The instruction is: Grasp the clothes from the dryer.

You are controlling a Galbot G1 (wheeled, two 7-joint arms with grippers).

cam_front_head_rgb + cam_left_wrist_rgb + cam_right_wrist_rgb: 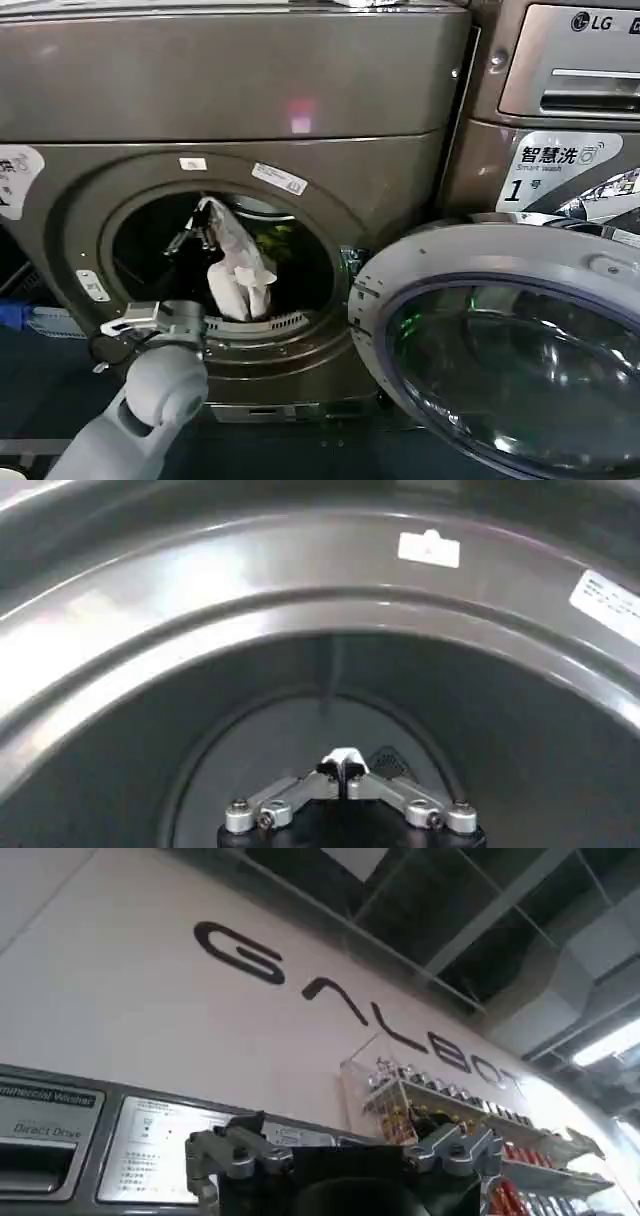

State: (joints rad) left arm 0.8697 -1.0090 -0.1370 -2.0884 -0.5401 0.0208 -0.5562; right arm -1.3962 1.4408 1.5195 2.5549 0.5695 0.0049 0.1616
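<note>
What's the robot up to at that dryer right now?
Left gripper inside dryer drum, shut on white cloth. Yellow-green cloth lies behind. Door swung open, clear. Right gripper parked, pointing up.

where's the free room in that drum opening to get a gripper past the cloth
The dark gap on the left of the dryer porthole, between the rim and the hanging white cloth, is open. The middle is crowded by that cloth, held by the left gripper, with the yellow-green piece right behind it.
</note>
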